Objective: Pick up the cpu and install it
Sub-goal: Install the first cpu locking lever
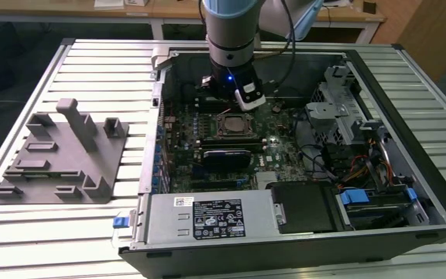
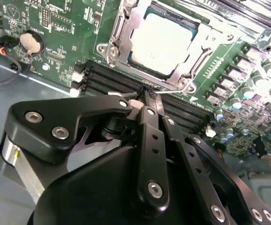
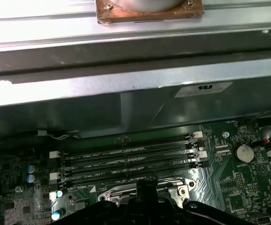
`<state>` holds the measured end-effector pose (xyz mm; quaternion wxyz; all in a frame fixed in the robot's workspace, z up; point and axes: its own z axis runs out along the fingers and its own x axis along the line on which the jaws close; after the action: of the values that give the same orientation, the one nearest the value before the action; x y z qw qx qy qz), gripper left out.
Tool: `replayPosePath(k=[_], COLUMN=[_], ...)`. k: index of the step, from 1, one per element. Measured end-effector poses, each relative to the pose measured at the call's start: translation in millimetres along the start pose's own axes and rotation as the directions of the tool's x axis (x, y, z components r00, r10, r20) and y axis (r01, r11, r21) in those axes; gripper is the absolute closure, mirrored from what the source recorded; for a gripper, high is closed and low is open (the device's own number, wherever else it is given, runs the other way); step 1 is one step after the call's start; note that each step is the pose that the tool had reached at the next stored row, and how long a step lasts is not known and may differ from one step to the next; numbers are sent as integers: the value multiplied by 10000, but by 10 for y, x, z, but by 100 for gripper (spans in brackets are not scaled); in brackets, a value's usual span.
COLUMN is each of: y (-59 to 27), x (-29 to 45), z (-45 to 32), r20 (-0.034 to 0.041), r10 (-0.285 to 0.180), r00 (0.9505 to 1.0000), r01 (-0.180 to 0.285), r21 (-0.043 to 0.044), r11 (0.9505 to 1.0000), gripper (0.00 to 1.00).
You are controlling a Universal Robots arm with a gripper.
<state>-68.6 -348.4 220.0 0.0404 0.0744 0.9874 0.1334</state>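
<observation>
My arm point(image 1: 229, 40): grey, pale-blue joint cap point(image 1: 231, 9) | black cable point(image 1: 291, 35) | blue wrist light point(image 1: 230, 76) | gripper point(image 2: 146, 93): black links point(image 2: 150, 140), silver screws point(image 2: 154, 189)

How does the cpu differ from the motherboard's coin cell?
The cpu is square; the coin cell is round. The cpu is far larger than the coin cell. The cpu sits inside a metal socket frame; the coin cell sits apart on the green board. Both look pale and flat.

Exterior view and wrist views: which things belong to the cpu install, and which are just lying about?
Job in hand: cpu, sitting in its socket frame; pincer at the frame's edge; motherboard.
Lying about: grey fixture block; power supply; memory slots; coin cell.
</observation>
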Motion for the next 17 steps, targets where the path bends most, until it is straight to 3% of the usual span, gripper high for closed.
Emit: replayPosePath(k=[9, 17], y=[5, 105], x=[-22, -14], z=[66, 112], r20=[21, 56], r10=[50, 102], r00=[10000, 9999], r01=[-50, -103], r21=[44, 168], r11=[10000, 9998], gripper=[89, 89])
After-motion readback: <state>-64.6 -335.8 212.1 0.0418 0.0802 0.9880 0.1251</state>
